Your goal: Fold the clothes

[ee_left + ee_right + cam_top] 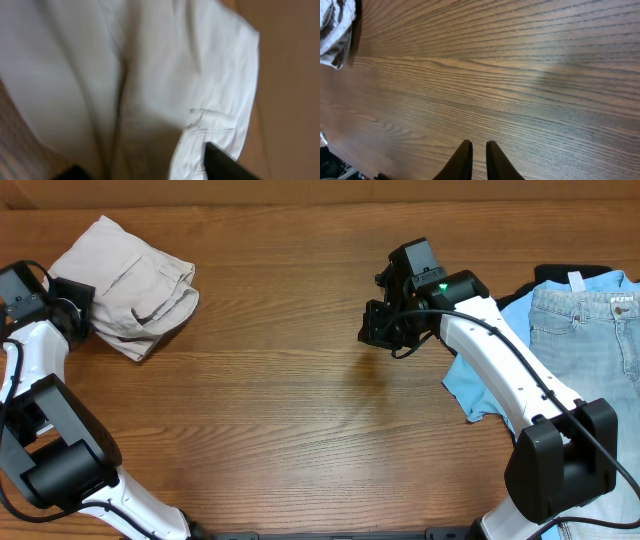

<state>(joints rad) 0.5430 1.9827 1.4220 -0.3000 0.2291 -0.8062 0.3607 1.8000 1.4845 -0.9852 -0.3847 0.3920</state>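
**On the table's far left: shorts bundled, fold close to done**

Across the wide wooden table (300, 380), most of the surface is bare. At your right edge lie the light blue jeans (590, 330) on top of a sky-blue shirt (475, 385); neither belongs to this job. The beige shorts (125, 285) sit well apart from them, near the far-left corner, doubled over into a compact, slightly rumpled packet with a pocket seam facing up.

Your left fingers (225, 165) are right at the near-left edge of the shorts, cloth filling the wrist view. One dark tip shows beside a hem, and they are open, not pinching fabric.

Your right fingers (462, 160) hover over bare wood at mid-table, drawn nearly together and holding nothing.

This looks like the final tidying step. Next, you would likely need the left arm to lift away without dragging the top layer, then press any loose corner flat.
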